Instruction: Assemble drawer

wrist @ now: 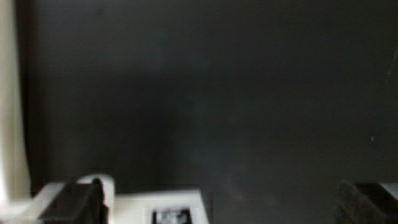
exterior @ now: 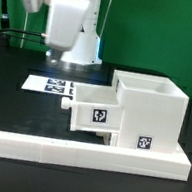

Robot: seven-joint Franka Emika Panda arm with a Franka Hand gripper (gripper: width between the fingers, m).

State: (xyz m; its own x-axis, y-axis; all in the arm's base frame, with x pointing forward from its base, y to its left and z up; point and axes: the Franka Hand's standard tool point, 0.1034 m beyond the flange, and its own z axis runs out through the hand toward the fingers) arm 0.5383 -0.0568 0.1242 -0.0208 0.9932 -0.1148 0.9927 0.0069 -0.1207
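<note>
Black tabletop (exterior: 12,100), green backdrop behind, cables at the far edge. A low white border wall (exterior: 74,153) runs along the near side. The marker board (exterior: 47,83) lies flat on the table just beyond the drawer parts, on the exterior view's left of them.

The housing (exterior: 149,115) stands upright against the border wall, toward the exterior view's right, open top visible, one tag on its near face. One tray (exterior: 95,108) sits at the housing's side on the exterior view's left, touching it and apparently partly slid in; its tagged front still sticks out. I cannot find the second tray in either view.

My gripper (wrist: 222,205): the wrist view shows both fingers (wrist: 71,203) spread wide with only dark table and a sliver of a white part between them. Nothing is held; jaws stand apart. In the exterior view my arm (exterior: 71,19) hangs above the marker board, well clear of the drawer.

Judgement: step in hand is seating this tray in the housing. It looks started, not finished. The next move calls for coming down behind the tray's protruding end and pushing it straight along the slot toward the housing, keeping it square so it does not jam. The border wall should brace the housing.
</note>
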